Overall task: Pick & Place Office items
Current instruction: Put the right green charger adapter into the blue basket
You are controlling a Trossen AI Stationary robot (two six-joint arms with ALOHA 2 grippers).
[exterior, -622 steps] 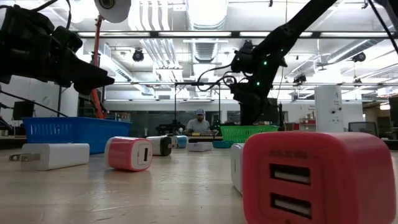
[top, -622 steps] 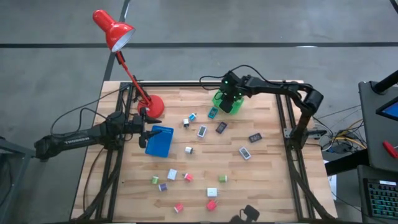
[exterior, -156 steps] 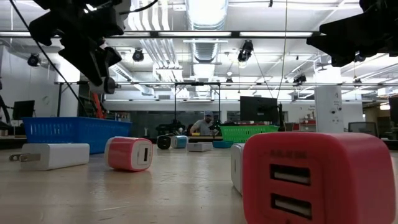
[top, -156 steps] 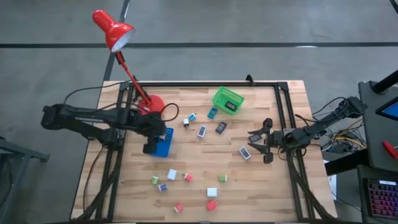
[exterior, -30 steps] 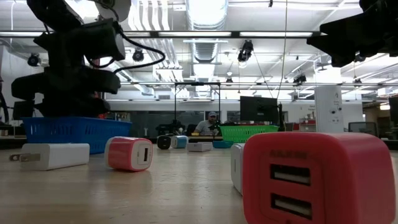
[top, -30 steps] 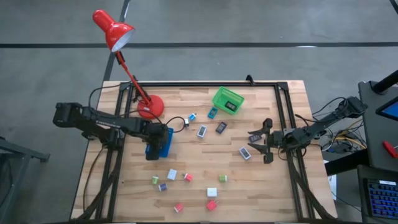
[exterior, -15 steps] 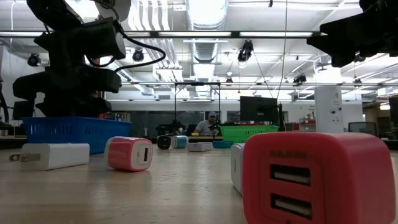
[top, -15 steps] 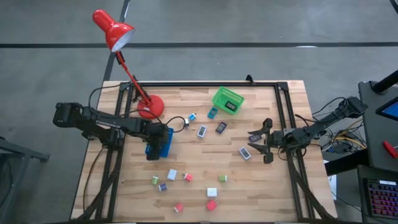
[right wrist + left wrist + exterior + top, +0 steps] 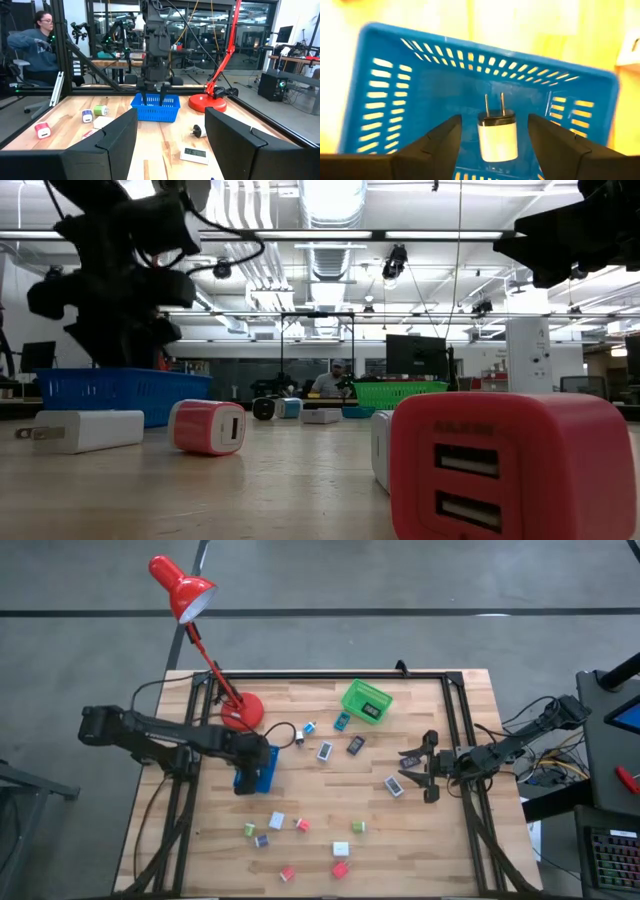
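Left arm over the blue tray, right arm waiting at the table's edge

The wooden table (image 9: 420, 830) carries a blue tray (image 9: 262, 768); the left gripper (image 9: 492, 131) hangs above it, fingers apart and empty, a white charger (image 9: 497, 135) lying prongs-out on the tray floor between them. The right gripper (image 9: 412, 770) sits at the right side, jaws spread, holding nothing. Small office items (image 9: 300, 825) lie scattered across the boards, another white charger (image 9: 206, 427) nearest the tray.
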